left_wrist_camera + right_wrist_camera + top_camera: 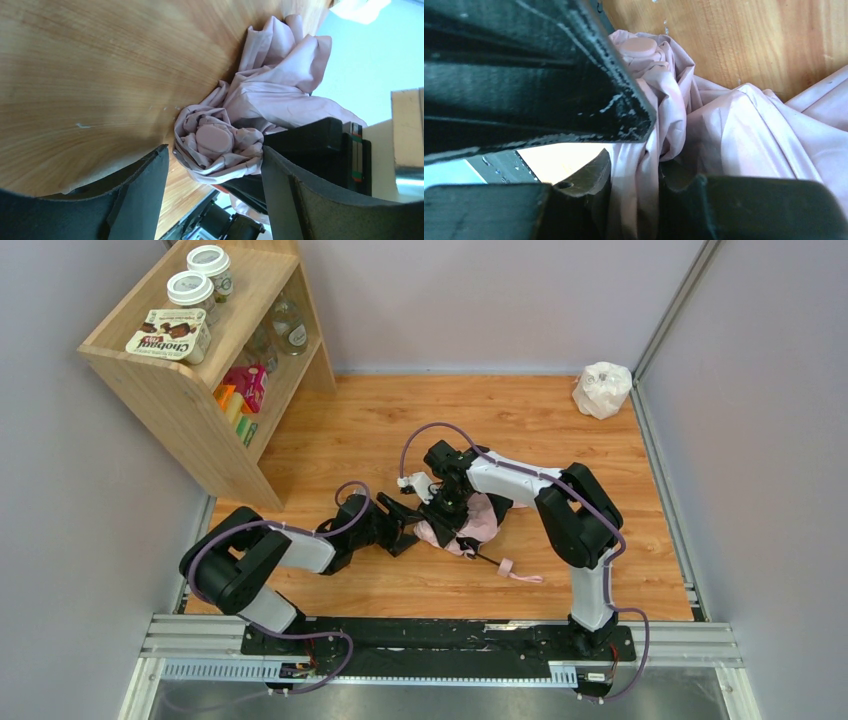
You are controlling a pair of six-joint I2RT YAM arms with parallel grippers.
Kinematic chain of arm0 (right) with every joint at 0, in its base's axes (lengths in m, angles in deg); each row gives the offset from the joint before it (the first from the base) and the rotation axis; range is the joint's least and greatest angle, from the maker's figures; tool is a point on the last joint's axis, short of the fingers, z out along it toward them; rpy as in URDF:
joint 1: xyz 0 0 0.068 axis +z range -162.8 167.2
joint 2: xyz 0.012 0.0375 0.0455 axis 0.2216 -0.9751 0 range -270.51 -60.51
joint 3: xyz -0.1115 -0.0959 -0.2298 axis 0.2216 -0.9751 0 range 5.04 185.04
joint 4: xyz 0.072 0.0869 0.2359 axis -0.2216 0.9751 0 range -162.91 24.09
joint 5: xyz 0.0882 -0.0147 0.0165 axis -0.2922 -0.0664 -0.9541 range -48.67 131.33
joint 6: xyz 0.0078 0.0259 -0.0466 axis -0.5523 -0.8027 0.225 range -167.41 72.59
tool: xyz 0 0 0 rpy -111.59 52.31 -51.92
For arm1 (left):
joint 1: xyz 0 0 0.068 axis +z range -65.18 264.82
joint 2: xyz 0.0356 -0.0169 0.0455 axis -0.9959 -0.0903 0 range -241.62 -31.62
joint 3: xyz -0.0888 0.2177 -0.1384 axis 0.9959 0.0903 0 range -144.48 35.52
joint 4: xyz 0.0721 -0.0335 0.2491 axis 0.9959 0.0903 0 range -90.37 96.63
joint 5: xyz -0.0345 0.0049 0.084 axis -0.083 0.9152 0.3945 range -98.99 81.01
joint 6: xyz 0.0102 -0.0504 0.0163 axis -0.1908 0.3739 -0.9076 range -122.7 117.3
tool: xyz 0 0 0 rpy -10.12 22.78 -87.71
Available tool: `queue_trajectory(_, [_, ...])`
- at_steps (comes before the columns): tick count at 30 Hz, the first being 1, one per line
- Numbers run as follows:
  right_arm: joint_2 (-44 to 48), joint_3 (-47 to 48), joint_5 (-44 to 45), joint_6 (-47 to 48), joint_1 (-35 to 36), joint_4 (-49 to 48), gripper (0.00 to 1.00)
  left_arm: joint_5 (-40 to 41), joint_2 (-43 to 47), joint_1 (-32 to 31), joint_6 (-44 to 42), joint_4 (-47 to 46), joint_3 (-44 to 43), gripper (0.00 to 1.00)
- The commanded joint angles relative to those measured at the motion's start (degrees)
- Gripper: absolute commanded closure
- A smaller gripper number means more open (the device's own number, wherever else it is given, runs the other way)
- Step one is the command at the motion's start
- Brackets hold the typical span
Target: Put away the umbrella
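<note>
The pale pink umbrella [478, 518] lies crumpled on the wooden floor, its thin black shaft [486, 559] and pink wrist loop [522, 575] pointing toward the near right. My right gripper [452, 508] is shut on a fold of the umbrella fabric [636, 185]. My left gripper [408, 528] is open at the umbrella's left end. In the left wrist view the round pink cap with its gathered fabric [216, 141] sits just ahead of and between the open fingers [142, 190], and the fabric brushes the right one. The handle is in plain view.
A wooden shelf [185, 390] with jars and a box stands at the back left. A small white plastic bag [602, 389] lies in the back right corner. Grey walls close in both sides, and a metal rail [440, 640] runs along the near edge.
</note>
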Motion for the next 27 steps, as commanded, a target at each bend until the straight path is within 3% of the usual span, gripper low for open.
queue_trajectory(1, [-2.0, -0.3, -2.8, 0.4, 0.9, -6.2, 1.00, 0.5, -2.8, -0.4, 4.8, -2.1, -1.8, 0.26])
queue_trajectory(6, [-1.9, -0.4, -3.0, 0.7, 1.0, -6.1, 1.00, -2.5, -10.9, -0.9, 4.6, -4.4, -5.3, 0.27])
queue_trajectory(10, [-1.6, 0.2, -2.8, 1.1, 1.3, -5.9, 1.00, -2.3, -16.8, -2.8, 6.0, -14.9, -3.2, 0.35])
queue_trajectory(13, [-1.6, 0.6, -2.3, 1.1, 1.7, -6.1, 1.00, 2.6, -17.1, -4.9, 4.9, -17.9, -1.5, 0.50])
queue_trajectory(14, [-1.7, 0.6, -2.4, 1.0, 1.8, -6.3, 1.00, 3.6, -17.0, -5.5, 4.1, -18.2, -1.3, 0.60])
queue_trajectory(16, [-1.6, 0.4, -2.3, 1.0, 2.0, -6.8, 1.00, 4.8, -17.4, -5.7, 2.5, -19.7, -0.9, 0.71])
queue_trajectory(24, [1.6, -1.7, 1.1, -1.7, 2.1, -9.8, 0.99, 6.4, -22.3, -5.7, 1.5, -30.7, 4.7, 0.94])
queue_trajectory(27, [4.4, -2.7, 2.7, -3.9, 2.0, -11.2, 0.87, 5.9, -24.3, -5.7, 1.4, -31.8, 5.6, 1.00])
